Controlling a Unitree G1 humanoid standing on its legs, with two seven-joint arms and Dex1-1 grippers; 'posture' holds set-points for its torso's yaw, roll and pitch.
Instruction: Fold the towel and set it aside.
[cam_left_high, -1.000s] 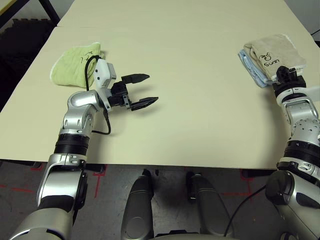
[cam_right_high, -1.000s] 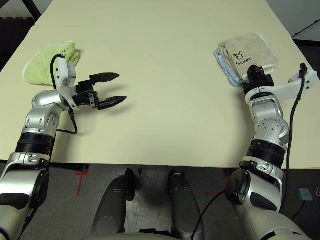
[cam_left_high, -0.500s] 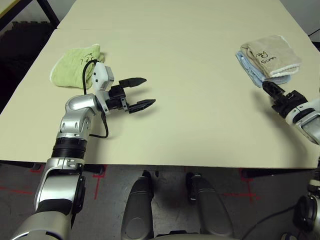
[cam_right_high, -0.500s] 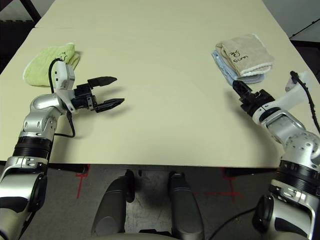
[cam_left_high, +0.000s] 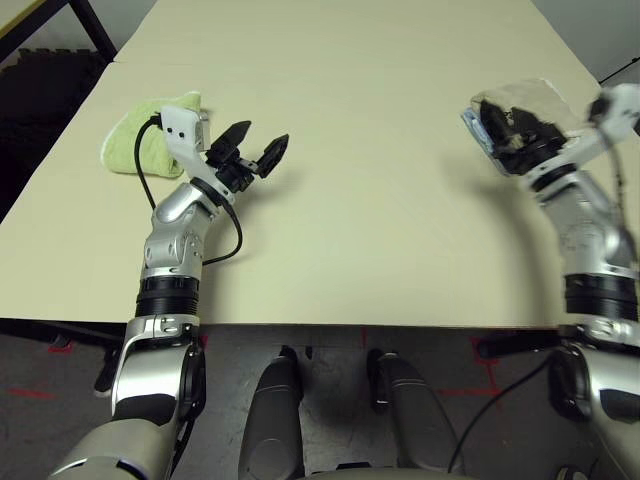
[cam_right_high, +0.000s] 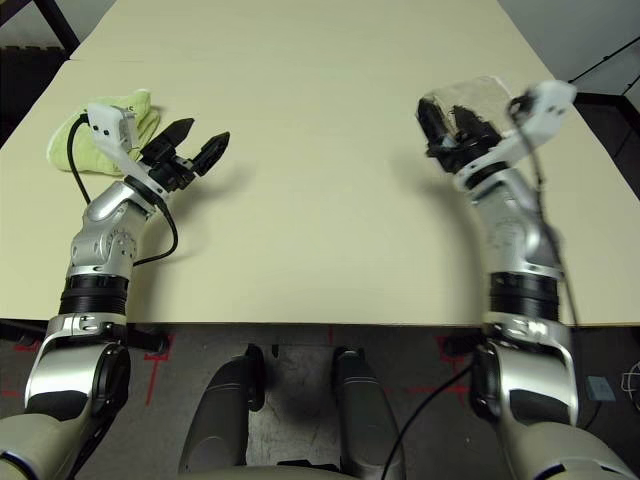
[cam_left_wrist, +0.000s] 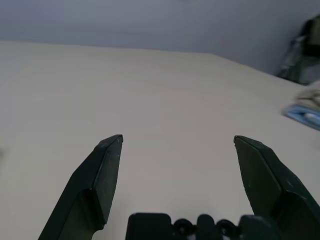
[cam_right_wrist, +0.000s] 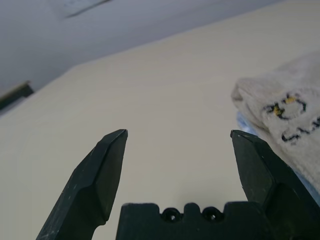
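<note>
both grippers, left and right, have jaws spread wide, holding nothing.

- Towel: you have one beige terry-cloth item, folded into a compact bundle.
- Marking: on its upper face you can read a small dark embroidered mark with yellow touches, and dark stitched lettering beside it.
- Pose: it lies flat, with a rounded folded edge facing the middle of the worktop.
- Support: it rests on top of a light blue folded cloth, whose edge shows beneath it.
- Location: you will find it at the far right of the worktop, near the right edge; from the head views, the right hand partly covers it.
</note>
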